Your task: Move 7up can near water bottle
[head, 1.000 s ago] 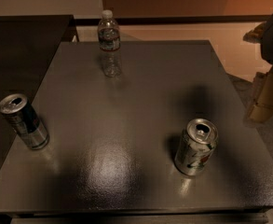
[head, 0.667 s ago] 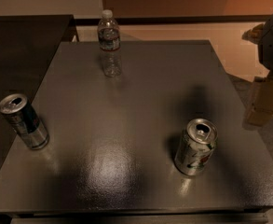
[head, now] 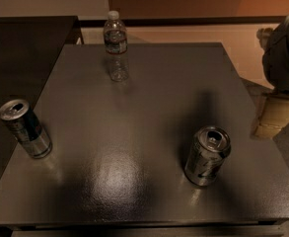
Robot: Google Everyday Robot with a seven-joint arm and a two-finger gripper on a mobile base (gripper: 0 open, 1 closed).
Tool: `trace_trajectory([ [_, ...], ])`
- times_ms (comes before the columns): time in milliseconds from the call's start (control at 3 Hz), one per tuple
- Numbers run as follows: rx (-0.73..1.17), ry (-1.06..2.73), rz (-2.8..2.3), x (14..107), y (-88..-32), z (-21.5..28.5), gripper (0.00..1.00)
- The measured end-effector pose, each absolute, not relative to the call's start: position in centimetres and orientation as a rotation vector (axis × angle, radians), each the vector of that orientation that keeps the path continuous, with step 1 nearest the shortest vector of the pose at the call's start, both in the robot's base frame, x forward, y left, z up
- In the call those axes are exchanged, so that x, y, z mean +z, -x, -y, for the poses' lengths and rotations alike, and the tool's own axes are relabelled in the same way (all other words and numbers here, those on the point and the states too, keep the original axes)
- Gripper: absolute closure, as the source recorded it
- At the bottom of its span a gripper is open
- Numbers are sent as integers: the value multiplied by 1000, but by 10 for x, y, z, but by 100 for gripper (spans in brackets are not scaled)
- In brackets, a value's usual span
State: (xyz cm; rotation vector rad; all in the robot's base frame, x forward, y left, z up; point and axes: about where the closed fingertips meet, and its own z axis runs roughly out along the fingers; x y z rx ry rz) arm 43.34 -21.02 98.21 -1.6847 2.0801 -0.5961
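The 7up can (head: 207,156), pale silver-white with dark green markings and a silver top, stands upright on the front right of the dark table (head: 149,98). The water bottle (head: 116,45), clear with a white cap and a dark label band, stands upright at the table's far edge, left of centre. My gripper (head: 272,116) hangs at the right edge of the view, just past the table's right side. It is to the right of the 7up can, a little farther back, and apart from it. It holds nothing that I can see.
A second can (head: 24,128), silver with dark blue-green sides, stands upright at the table's left edge. A dark counter (head: 20,48) adjoins the table on the left. The arm's rounded grey body (head: 284,53) looms above the gripper at the right.
The gripper has moved slightly down and left, toward the table's right edge. The cans and the bottle have not moved.
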Motion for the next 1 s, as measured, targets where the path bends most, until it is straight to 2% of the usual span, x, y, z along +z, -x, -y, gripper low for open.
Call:
trace_trajectory([
  [667, -848, 1449, -2073, 991, -434, 205, 0],
  [1000, -857, 1386, -2072, 1003, -433, 200, 0],
])
